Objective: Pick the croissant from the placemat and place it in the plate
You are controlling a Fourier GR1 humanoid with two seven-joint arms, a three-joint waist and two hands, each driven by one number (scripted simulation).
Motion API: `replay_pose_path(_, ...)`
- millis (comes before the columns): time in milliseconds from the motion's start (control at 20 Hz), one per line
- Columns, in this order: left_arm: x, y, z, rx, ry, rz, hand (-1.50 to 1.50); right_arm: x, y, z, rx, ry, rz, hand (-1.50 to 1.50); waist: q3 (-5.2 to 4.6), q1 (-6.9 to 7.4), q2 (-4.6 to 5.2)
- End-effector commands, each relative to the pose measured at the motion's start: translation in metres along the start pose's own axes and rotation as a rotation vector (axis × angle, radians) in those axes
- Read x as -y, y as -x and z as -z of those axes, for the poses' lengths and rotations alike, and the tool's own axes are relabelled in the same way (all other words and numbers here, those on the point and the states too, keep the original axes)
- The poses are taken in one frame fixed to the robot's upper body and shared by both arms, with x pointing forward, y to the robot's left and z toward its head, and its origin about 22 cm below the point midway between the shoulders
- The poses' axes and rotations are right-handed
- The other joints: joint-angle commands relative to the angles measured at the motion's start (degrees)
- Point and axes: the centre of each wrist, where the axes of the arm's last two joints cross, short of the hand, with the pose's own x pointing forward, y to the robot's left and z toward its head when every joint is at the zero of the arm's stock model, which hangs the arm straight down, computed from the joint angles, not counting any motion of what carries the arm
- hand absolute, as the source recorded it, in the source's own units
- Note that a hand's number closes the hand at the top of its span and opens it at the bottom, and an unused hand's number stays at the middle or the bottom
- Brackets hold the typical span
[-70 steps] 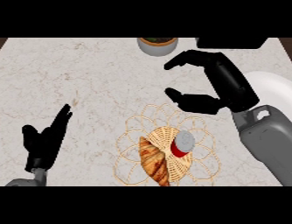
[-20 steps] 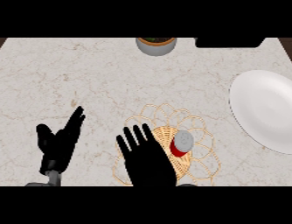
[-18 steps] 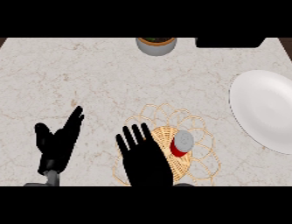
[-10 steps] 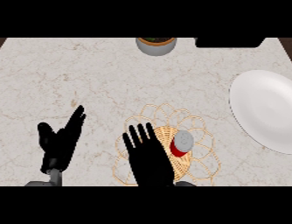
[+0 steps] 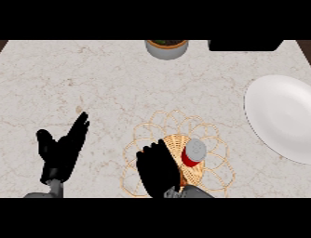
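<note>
While my head view looks steeply down at the marble counter (image 5: pixel 117 88), I cannot see the croissant itself: my right hand (image 5: pixel 158 169) is curled over the left half of the woven placemat (image 5: pixel 217 139), covering whatever sits there. That hand's fingers are curled down over the mat, and I cannot tell whether they touch the pastry beneath. Just right of those fingers, on the mat's woven centre, I see a small red can with a grey lid (image 5: pixel 194 152), tilted. My left hand (image 5: pixel 62 151) rests on the counter left of the mat, well apart from it, with fingers straight and holding nothing. I see the white plate (image 5: pixel 289 118) near the right edge, bare. At the far edge stand a grey pot (image 5: pixel 166 48) and a black object (image 5: pixel 244 45).
</note>
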Motion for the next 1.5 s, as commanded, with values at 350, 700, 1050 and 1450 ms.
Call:
replay_pose_path(350, -0.009, 0.010, 0.002, -0.011, -0.012, 0.010, 0.00, -0.004, 0.016, -0.002, 0.057, 0.073, -0.114, 1.50, -0.21, -0.23, 0.37)
replay_pose_path(700, 0.003, 0.008, -0.007, -0.033, -0.041, -0.015, 0.00, -0.025, 0.027, -0.039, -0.425, 0.228, 0.542, 1.50, -0.03, -2.90, -0.04)
replay_pose_path(1050, -0.007, 0.012, -0.013, -0.048, -0.013, -0.002, 0.00, 0.008, 0.011, -0.072, -0.461, 0.769, 0.656, 1.50, -0.16, -1.29, -0.04)
replay_pose_path(1450, -0.005, 0.004, -0.008, -0.032, -0.016, 0.002, 0.00, 0.016, 0.049, -0.112, -0.667, 1.021, 0.838, 1.50, -0.17, -1.14, 0.24)
